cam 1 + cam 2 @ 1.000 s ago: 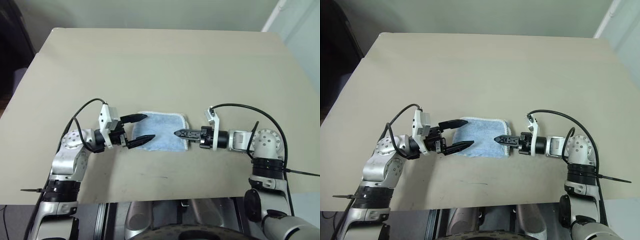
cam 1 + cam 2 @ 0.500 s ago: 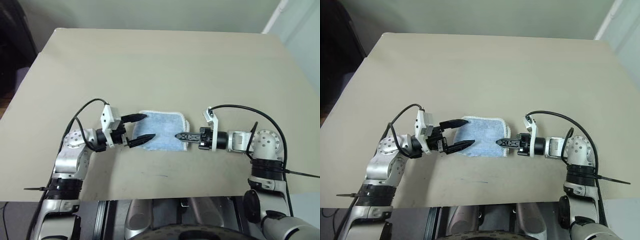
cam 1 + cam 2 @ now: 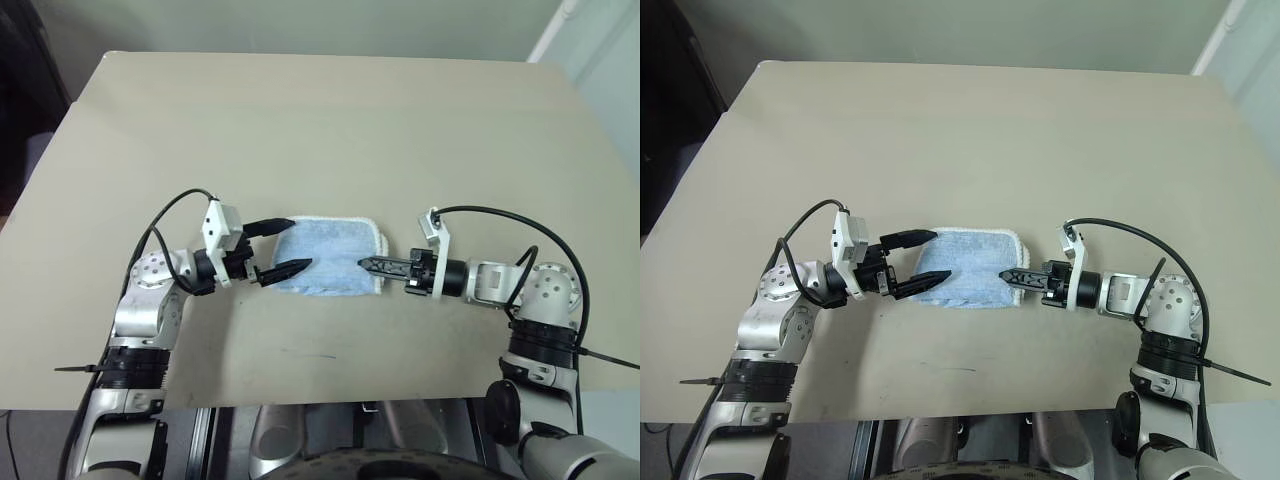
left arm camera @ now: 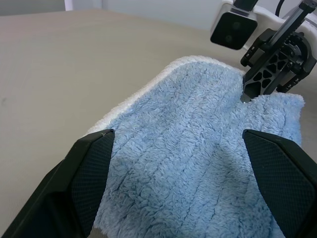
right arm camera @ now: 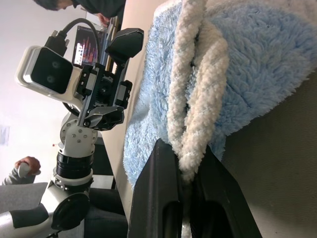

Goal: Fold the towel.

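Now clamped on the white stitched edge of the light blue terry-cloth towel (image 3: 330, 257), the right gripper (image 3: 366, 265), jaws apart a second ago, looks ready to fold, while the left gripper (image 3: 281, 248) straddles the opposite end, spread wide.

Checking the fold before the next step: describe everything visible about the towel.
The towel is light blue, fuzzy terry cloth with thick white stitched edging, folded into a small stacked rectangle lying flat on the beige table. Its layered white edges face the right gripper, which is shut on that edging, a strand of it pinched between the black fingers in the right wrist view. The left gripper is open, its two fingers straddling the opposite end of the towel, not closed on it.
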You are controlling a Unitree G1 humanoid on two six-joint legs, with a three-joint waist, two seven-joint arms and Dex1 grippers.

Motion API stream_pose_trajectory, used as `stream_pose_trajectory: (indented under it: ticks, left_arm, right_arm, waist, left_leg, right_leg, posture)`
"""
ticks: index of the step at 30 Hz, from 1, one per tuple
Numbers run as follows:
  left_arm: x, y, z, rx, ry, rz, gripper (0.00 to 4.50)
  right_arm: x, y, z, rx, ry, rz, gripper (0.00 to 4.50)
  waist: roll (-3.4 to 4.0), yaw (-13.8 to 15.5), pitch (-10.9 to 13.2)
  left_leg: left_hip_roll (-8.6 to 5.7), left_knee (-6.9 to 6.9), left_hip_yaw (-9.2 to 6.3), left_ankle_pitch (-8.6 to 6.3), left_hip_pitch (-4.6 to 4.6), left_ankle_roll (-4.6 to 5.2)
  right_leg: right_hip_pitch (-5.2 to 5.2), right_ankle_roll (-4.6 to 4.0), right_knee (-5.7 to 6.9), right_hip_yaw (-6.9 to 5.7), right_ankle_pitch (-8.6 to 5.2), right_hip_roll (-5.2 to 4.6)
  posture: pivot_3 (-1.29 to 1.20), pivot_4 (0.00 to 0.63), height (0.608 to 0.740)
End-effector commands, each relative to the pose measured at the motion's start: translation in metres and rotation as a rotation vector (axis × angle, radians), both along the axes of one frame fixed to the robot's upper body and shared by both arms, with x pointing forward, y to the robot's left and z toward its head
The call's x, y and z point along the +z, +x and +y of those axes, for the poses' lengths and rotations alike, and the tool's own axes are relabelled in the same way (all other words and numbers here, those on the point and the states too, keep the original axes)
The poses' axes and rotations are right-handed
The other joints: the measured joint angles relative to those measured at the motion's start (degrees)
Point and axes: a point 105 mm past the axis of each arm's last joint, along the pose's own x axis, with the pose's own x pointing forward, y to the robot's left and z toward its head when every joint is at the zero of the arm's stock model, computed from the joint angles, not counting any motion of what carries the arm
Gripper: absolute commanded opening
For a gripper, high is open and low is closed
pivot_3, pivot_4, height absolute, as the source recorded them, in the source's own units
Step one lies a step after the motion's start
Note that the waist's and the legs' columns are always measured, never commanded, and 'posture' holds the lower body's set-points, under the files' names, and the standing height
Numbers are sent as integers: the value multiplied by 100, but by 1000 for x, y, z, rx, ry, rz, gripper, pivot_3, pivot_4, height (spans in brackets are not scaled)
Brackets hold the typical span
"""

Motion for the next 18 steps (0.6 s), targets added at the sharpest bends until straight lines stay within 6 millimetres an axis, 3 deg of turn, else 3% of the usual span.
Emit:
stream_pose_trajectory:
  ticks: [1,10,12,13,14,18]
  left_arm:
    - [9,1,0,1,-14,-40,4500]
    - [9,1,0,1,-14,-40,4500]
    - [27,15,-25,-62,-107,-29,4500]
    - [33,19,-34,-89,-145,-19,4500]
    - [38,21,-39,-103,-174,-10,4500]
    - [50,24,-35,-104,-252,19,4500]
  right_arm:
    - [12,-1,0,8,24,-46,58]
    - [12,-1,0,7,24,-44,58]
    - [59,10,-94,-469,-22,-305,58]
    - [73,4,-123,-621,-46,-377,58]
    - [81,-2,-137,-704,-59,-412,58]
    - [82,-7,-138,-738,-52,-399,58]
  waist:
    - [0,0,0]
    - [0,0,0]
    - [29,151,18]
    - [38,220,20]
    - [42,299,18]
    - [-5,165,2]
  left_leg:
    - [0,0,0,1,0,1]
    - [6,1,0,6,2,5]
    - [6,1,0,6,1,4]
    - [-2,14,-18,21,-32,18]
    - [-4,14,-10,31,-44,28]
    - [-4,16,17,8,-28,18]
  right_leg:
    - [0,-1,0,0,2,0]
    - [1,-2,1,0,9,6]
    - [1,-2,1,0,9,6]
    - [1,18,0,-4,6,6]
    - [-9,24,1,1,9,-6]
    - [1,26,-9,11,13,-18]
  posture:
    - [0,150,697]
    - [0,150,697]
    - [0,150,697]
    - [0,150,697]
    - [0,150,697]
    - [0,150,697]
